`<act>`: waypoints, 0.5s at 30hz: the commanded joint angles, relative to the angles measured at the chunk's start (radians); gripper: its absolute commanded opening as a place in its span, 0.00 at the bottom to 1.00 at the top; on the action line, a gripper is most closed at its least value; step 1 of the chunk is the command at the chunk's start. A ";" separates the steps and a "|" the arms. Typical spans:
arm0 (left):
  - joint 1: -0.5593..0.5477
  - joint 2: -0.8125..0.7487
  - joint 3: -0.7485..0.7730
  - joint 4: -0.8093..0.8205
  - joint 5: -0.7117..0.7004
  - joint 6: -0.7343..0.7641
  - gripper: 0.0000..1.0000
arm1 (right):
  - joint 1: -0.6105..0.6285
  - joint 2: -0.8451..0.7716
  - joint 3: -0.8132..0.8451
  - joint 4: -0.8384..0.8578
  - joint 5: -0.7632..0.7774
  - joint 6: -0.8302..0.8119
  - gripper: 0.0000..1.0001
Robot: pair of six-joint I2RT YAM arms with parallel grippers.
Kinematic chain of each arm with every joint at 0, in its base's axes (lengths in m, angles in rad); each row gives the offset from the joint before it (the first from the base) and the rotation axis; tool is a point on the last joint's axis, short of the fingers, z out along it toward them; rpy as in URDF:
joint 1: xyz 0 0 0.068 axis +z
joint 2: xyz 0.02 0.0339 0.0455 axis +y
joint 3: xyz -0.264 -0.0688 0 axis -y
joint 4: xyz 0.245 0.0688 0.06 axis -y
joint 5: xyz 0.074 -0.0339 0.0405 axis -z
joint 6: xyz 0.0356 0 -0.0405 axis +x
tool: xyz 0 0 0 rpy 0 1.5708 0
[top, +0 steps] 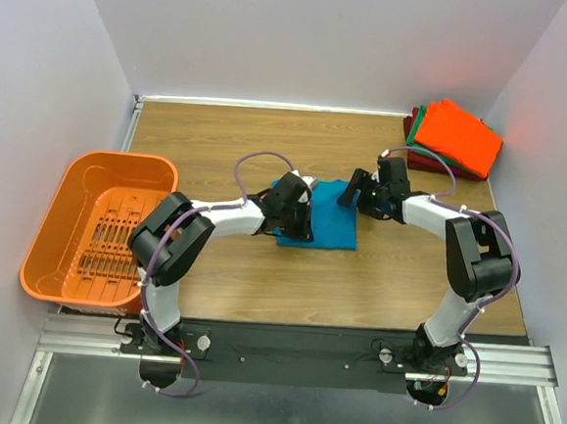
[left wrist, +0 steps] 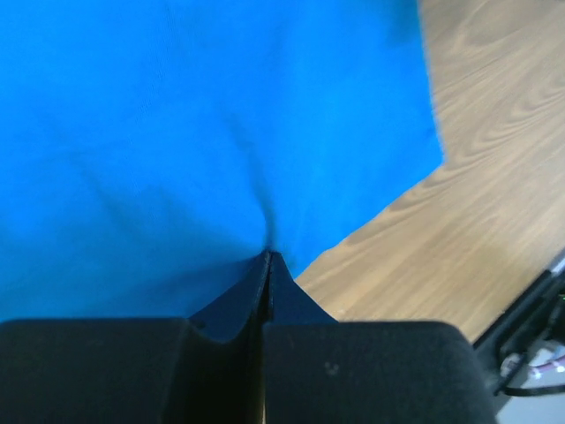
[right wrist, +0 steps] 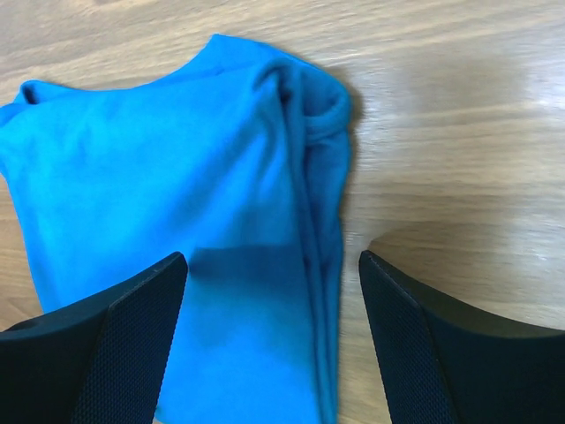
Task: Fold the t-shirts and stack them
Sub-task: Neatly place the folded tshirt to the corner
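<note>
The teal-blue t-shirt (top: 326,227) lies folded into a rough rectangle at the middle of the table (top: 220,138). The left fingers (left wrist: 256,305) are clenched on the cloth at its left side, and the fabric puckers at their tips. The right fingers (right wrist: 132,340) are spread apart over its upper right part, straddling a folded edge and grasping nothing. In the upper right corner an orange t-shirt (top: 456,137) tops a stack, with the edges of a green t-shirt (top: 419,123) and a dark red t-shirt (top: 432,166) showing beneath. An orange slotted basket (top: 51,233) sits at the left.

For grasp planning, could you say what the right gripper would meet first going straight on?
Probably the teal-blue t-shirt, its folded edge just ahead of the open right gripper; depth is unclear.
</note>
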 commanded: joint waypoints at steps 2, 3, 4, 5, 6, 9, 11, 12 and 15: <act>-0.023 0.088 -0.009 0.016 0.009 -0.002 0.06 | 0.042 0.066 0.003 -0.063 0.032 -0.020 0.85; -0.023 0.089 -0.013 0.021 0.006 -0.004 0.06 | 0.045 0.078 0.006 -0.063 0.035 -0.021 0.84; -0.023 0.085 -0.023 0.026 0.006 -0.005 0.06 | 0.054 0.082 0.007 -0.066 0.037 -0.023 0.83; -0.023 0.082 -0.023 0.026 0.003 -0.007 0.06 | 0.060 0.087 0.007 -0.069 0.038 -0.023 0.83; -0.023 0.080 -0.023 0.023 0.001 -0.004 0.06 | 0.068 0.095 0.010 -0.070 0.041 -0.023 0.81; -0.023 0.074 -0.009 0.012 -0.007 0.002 0.06 | 0.100 0.113 0.016 -0.080 0.061 -0.027 0.73; -0.023 0.069 0.002 -0.002 -0.013 0.007 0.06 | 0.114 0.116 0.015 -0.090 0.095 -0.027 0.67; -0.024 0.069 0.005 -0.004 -0.014 0.005 0.06 | 0.114 0.118 0.015 -0.092 0.102 -0.027 0.60; -0.023 0.062 0.020 -0.014 -0.010 0.008 0.06 | 0.115 0.116 0.023 -0.104 0.132 -0.032 0.31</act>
